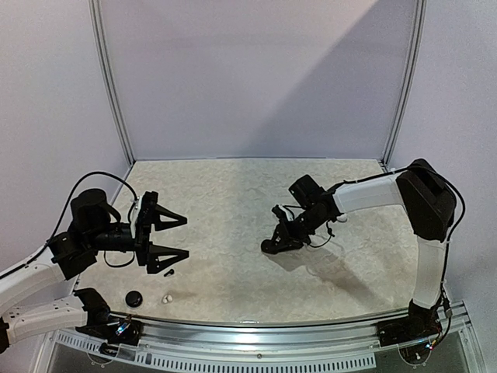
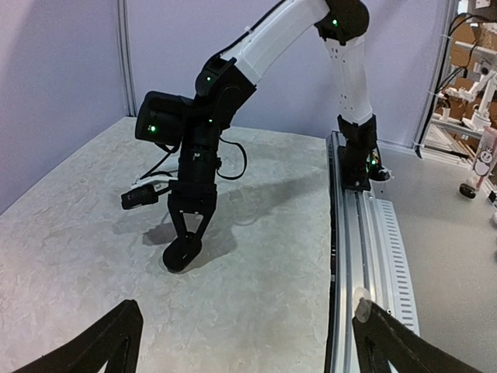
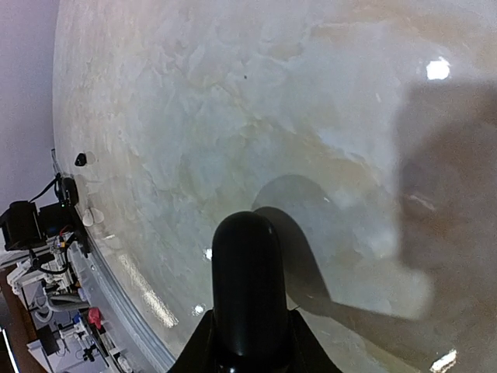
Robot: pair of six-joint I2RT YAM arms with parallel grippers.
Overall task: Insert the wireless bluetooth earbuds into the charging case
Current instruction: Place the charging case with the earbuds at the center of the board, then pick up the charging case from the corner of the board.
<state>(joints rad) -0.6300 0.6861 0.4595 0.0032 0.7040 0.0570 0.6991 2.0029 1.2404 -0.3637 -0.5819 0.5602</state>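
My right gripper (image 1: 274, 242) is shut on a glossy black, rounded charging case (image 1: 271, 246), held low at the tabletop near the middle. The case fills the lower centre of the right wrist view (image 3: 248, 284), clamped between the fingers, and shows in the left wrist view (image 2: 180, 252). Its lid looks closed. My left gripper (image 1: 180, 237) is open and empty, hovering at the left; its fingertips (image 2: 116, 326) sit in the bottom corners. A tiny black earbud (image 1: 168, 273) lies just below it, and a white earbud pair (image 1: 166, 298) lies near the front edge.
A small round black object (image 1: 133, 298) lies at the front left beside the white earbuds. The metal rail (image 1: 272, 330) runs along the table's near edge. Purple walls enclose the back and sides.
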